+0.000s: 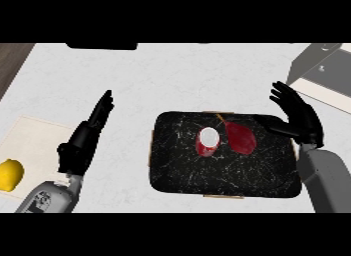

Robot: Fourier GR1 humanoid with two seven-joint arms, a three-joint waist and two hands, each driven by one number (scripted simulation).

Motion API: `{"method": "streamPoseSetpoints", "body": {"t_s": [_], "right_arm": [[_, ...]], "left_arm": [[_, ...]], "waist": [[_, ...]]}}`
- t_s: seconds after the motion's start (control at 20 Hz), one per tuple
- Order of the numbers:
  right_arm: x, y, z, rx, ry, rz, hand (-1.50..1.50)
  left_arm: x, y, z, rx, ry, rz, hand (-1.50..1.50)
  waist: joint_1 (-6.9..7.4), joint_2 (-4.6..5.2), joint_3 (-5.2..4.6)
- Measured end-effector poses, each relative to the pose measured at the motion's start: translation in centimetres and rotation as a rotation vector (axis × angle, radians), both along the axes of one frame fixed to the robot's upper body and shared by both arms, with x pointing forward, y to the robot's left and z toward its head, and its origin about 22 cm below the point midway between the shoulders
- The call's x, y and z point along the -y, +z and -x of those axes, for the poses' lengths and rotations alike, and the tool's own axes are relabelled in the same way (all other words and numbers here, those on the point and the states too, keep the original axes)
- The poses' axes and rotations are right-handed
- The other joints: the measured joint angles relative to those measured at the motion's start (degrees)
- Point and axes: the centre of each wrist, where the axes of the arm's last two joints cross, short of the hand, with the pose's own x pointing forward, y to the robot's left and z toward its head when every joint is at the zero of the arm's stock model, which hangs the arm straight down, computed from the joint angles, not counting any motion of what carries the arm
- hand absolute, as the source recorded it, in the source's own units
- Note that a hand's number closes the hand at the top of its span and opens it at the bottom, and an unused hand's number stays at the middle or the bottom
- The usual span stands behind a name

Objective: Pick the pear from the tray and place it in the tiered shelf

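A dark red pear [239, 138] lies on the black marbled tray [178, 170] at the middle of the counter, next to a red can or jar with a white top. My right hand [300, 116] stands open at the tray's right edge, fingers up, thumb near the pear but apart from it. Left of the tray my left hand [86, 135] is open, fingers straight and pointing away. The grey tiered shelf [331, 70] sits at the far right corner.
A yellow lemon [8, 174] rests on a pale mat [30, 145] at the left. A dark object [102, 46] sits at the counter's far edge. Wooden floor shows past the left edge.
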Motion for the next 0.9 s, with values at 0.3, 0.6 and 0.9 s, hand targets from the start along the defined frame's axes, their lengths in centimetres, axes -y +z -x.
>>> {"method": "streamPoseSetpoints", "body": {"t_s": [0.3,0.6,0.9], "right_arm": [[3.0,0.2,-1.7,0.035,0.156,-0.093,-1.5],[4.1,3.6,-4.3,0.007,0.384,0.044,-1.5],[3.7,9.2,-7.3,-0.048,0.548,0.222,-1.5]], "left_arm": [[-0.7,-0.3,-0.7,-0.018,0.005,-0.009,0.0],[-0.6,-0.3,-1.4,-0.025,0.007,-0.012,0.0],[-0.6,-0.8,-1.1,-0.031,0.019,-0.007,0.0]], "waist": [[-0.68,-0.62,-0.11],[-1.14,-0.99,-0.21],[-1.55,-1.38,-0.31]]}}
